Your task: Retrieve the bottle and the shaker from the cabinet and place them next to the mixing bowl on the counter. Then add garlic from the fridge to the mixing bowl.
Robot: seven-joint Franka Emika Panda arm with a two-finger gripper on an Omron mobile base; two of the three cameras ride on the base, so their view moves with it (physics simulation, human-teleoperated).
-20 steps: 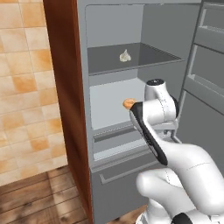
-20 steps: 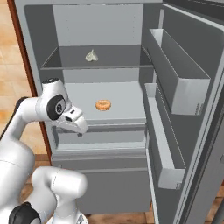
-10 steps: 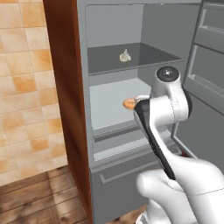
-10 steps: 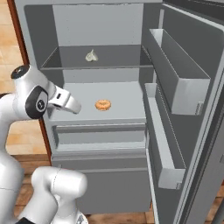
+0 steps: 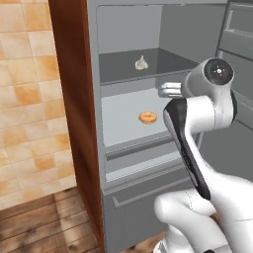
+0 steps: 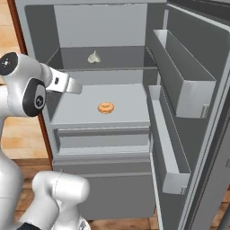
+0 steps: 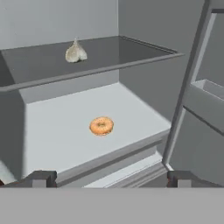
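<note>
The fridge [image 5: 128, 29] stands open in front of me. The garlic [image 5: 141, 63] is a whitish bulb on the dark upper shelf, also seen as garlic [image 6: 93, 57] and garlic [image 7: 75, 52]. My gripper [image 7: 112, 178] is open and empty, its fingertips [image 7: 41, 177] far apart. It hovers at the front of the fridge opening, about level with the upper shelf's edge and short of the garlic. The hand [image 6: 67, 84] points into the fridge from the left. The bottle, shaker, cabinet, mixing bowl and counter are out of view.
An orange ring-shaped donut [image 7: 101, 125] lies on the pale middle shelf. Below it is a drawer [image 6: 103, 139]. The open door with its racks [image 6: 179, 76] stands at the right. A reddish-brown wooden panel [image 5: 69, 99] flanks the fridge on the left.
The arm has risen and its hand has swung up toward the upper shelf's front edge. The donut is now uncovered in the left base view. The jaws have stayed open.
</note>
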